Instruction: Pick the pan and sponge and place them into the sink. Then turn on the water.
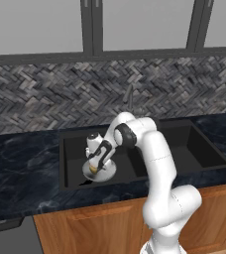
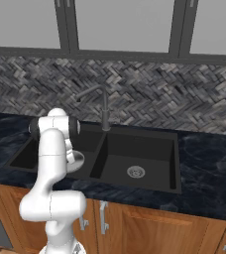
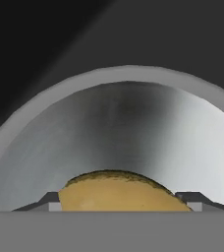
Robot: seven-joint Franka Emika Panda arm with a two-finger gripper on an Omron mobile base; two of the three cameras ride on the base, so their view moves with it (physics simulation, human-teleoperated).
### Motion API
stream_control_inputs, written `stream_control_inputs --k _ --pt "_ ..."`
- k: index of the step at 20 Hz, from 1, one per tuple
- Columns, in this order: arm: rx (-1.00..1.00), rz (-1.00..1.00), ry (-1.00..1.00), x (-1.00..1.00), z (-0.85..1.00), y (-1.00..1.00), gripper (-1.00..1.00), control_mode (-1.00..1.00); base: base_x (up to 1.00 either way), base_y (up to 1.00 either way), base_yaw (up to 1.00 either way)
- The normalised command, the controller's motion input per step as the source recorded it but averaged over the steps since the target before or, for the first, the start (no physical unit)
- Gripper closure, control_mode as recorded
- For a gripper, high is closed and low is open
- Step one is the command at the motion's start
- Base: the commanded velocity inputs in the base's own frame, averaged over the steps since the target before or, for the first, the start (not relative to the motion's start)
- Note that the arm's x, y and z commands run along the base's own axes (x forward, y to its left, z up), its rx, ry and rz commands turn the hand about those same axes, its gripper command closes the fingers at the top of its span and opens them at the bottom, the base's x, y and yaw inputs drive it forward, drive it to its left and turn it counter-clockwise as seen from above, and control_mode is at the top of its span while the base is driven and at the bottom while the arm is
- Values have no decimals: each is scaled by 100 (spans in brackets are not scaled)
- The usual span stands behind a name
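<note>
The pan (image 1: 109,171) lies in the left basin of the black sink (image 1: 194,149), and a bit of its rim shows past the arm (image 2: 78,160). My gripper (image 1: 94,166) hangs just above it, reaching down into the basin. The yellow sponge (image 1: 92,170) sits between the fingers. In the hand view the sponge (image 3: 119,192) fills the gap between the two tips of the gripper (image 3: 121,202), and the pan's shiny grey bottom (image 3: 133,128) lies close below. The gripper is shut on the sponge. No water runs from the faucet (image 2: 105,106).
The right basin holds a round silver drain (image 2: 136,171). The faucet (image 1: 130,96) rises behind the divider between the basins. Dark marble counter (image 1: 21,163) surrounds the sink, with a herringbone tile wall behind and wooden cabinets below.
</note>
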Motion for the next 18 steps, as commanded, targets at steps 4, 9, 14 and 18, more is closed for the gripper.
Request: stream_control_inputs --k 4,9,14,18 --pt "0 -1 0 -1 -1 0 -100 -100 0 0 0" --pt "0 -1 0 -6 0 0 -100 -100 0 0 0" --pt "0 -1 -1 -13 1 0 -100 -100 0 0 0" --pt "0 -2 -3 -22 18 0 -100 -100 0 0 0"
